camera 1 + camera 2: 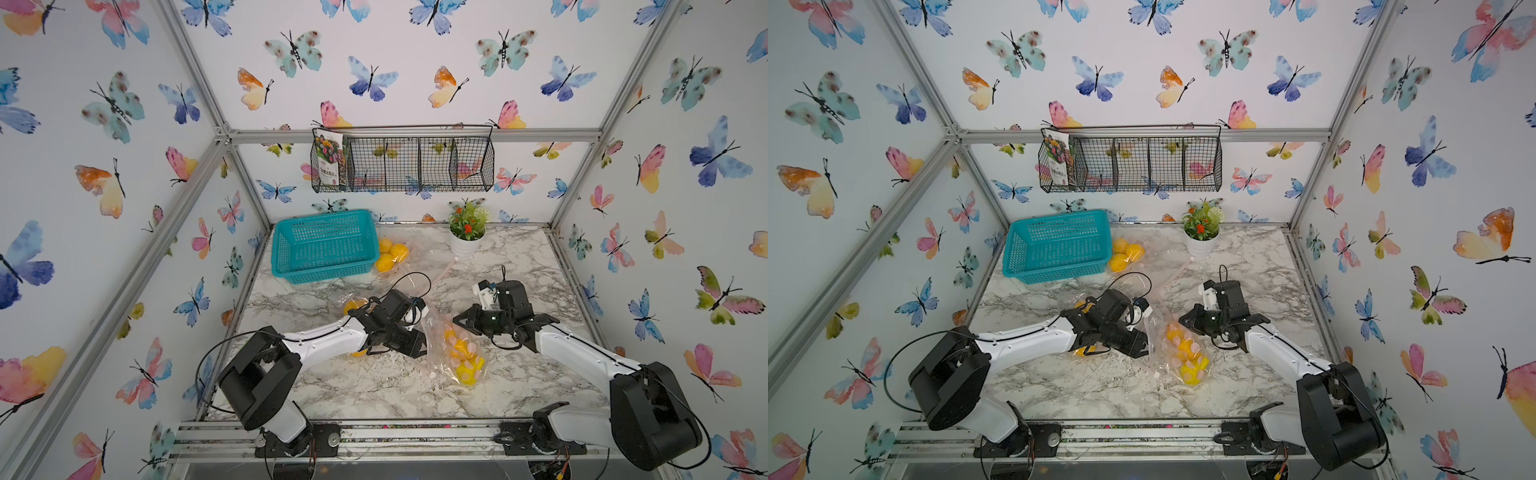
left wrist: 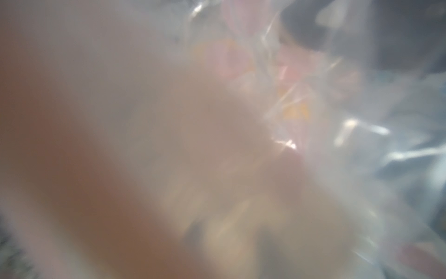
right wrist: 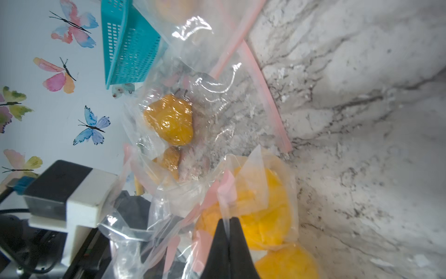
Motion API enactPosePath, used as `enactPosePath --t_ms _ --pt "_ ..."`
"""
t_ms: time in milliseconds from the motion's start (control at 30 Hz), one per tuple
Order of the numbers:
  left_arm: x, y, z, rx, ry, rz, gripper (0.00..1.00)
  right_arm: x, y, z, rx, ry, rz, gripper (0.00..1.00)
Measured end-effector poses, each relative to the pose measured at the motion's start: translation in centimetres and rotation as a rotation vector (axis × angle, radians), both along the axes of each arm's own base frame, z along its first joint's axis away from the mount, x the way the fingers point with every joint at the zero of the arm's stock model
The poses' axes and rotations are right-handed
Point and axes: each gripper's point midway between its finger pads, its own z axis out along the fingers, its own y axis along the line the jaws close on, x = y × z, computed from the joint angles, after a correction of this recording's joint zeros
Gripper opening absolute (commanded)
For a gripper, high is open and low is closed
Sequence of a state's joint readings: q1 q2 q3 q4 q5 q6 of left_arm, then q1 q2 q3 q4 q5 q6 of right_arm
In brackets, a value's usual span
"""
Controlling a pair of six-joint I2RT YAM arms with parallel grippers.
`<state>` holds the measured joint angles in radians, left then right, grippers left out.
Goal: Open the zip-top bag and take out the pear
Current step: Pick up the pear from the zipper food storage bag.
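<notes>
- The zip-top bag [image 1: 453,353] stands crumpled mid-table, between the two arms. Yellow pears [image 1: 467,370] sit low inside it.
- The right gripper [image 3: 228,221] has its tips pinched tight on a fold of the bag's film, just above a pear [image 3: 265,217].
- The left gripper [image 1: 419,347] is against the bag's other side. Film smears its wrist view, so I cannot tell how its fingers are set.
- Step in hand, as I judge it: parting the mouth. Each side should hold one wall only, near the seal. Pull apart slowly and level, so the film does not tear or slip.
- Risk: a pinch that catches both walls would just drag the bag.
- Room: bare table [image 1: 374,386] lies open toward the front edge. The basket [image 1: 324,245] and plant pot [image 1: 465,245] stand well back. A second fruit bag [image 1: 353,305] lies under the left arm, so sweeps that way are cramped.
</notes>
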<state>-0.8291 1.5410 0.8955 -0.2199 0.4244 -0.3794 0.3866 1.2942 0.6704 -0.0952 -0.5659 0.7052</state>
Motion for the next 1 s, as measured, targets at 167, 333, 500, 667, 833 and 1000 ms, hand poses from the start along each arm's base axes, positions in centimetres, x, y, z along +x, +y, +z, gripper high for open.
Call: enactPosePath --t_ms 167,333,500,667,833,1000 --pt "2.9 3.8 -1.1 0.128 -0.05 0.191 0.43 1.5 0.5 3.6 -0.004 -0.103 0.034 0.03" --pt "2.9 8.3 -4.8 0.27 -0.008 0.304 0.42 1.8 -0.4 4.1 -0.084 -0.12 0.021 0.03" --pt "2.5 8.2 -5.2 0.231 0.0 0.302 0.43 1.2 -1.5 2.0 -0.157 -0.079 0.008 0.03" --pt "3.0 6.0 -2.3 0.069 -0.053 0.268 0.46 0.4 -1.9 -1.6 -0.201 0.01 0.02 0.03" --pt "5.0 4.2 -1.6 0.04 -0.076 0.268 0.5 0.2 -2.4 -4.2 -0.257 0.057 0.033 0.03" --pt "6.3 4.7 -4.0 0.101 -0.044 0.326 0.53 0.3 -2.9 -5.3 -0.303 0.058 0.046 0.03"
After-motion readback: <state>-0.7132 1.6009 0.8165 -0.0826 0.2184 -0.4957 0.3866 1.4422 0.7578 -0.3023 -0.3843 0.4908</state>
